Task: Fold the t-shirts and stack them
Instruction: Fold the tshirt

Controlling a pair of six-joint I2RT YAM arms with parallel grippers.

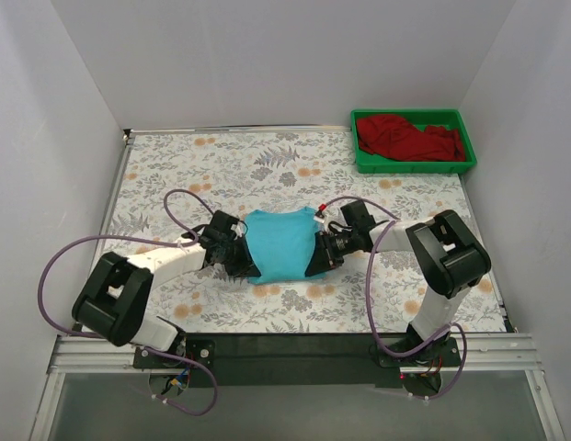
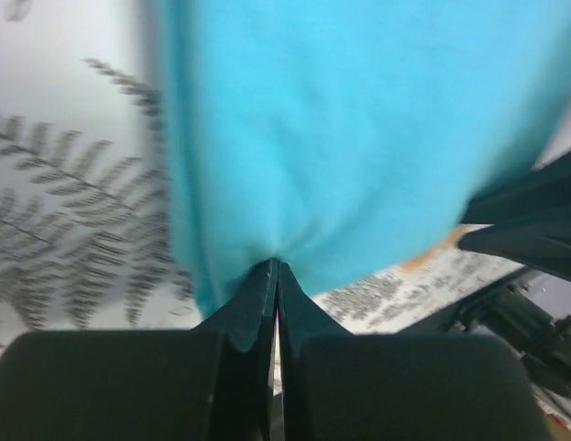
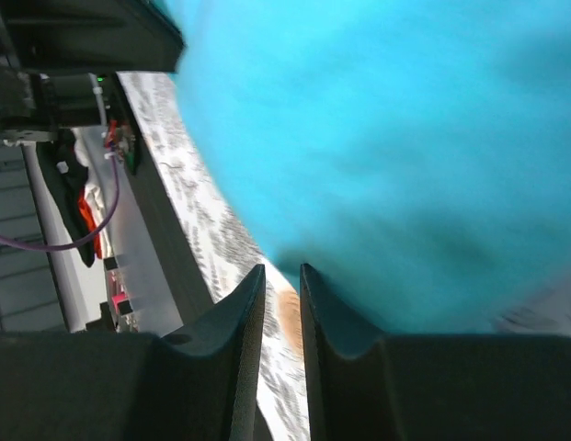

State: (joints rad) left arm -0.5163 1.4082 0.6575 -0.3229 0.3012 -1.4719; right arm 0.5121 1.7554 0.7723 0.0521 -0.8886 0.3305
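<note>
The turquoise t-shirt (image 1: 280, 246) lies bunched into a rough square in the middle of the surface (image 1: 175, 175), between our two arms. The dark red t-shirt (image 1: 409, 138) sits crumpled in the green tray (image 1: 414, 168) at the far right corner, well apart. Our left pincer (image 2: 274, 266) is closed at the shirt's left edge, with no pucker of cloth visible at its tips. Our right pincer (image 3: 280, 271) sits at the right edge with its jaws a narrow slit apart, and we see no cloth between them.

We judge the fold is mid-way. To do it well, the right side needs a firm pinch that takes in every layer before anything lifts. Then both arms should rise level and move together, keeping the cloth taut so the edges land square.
</note>
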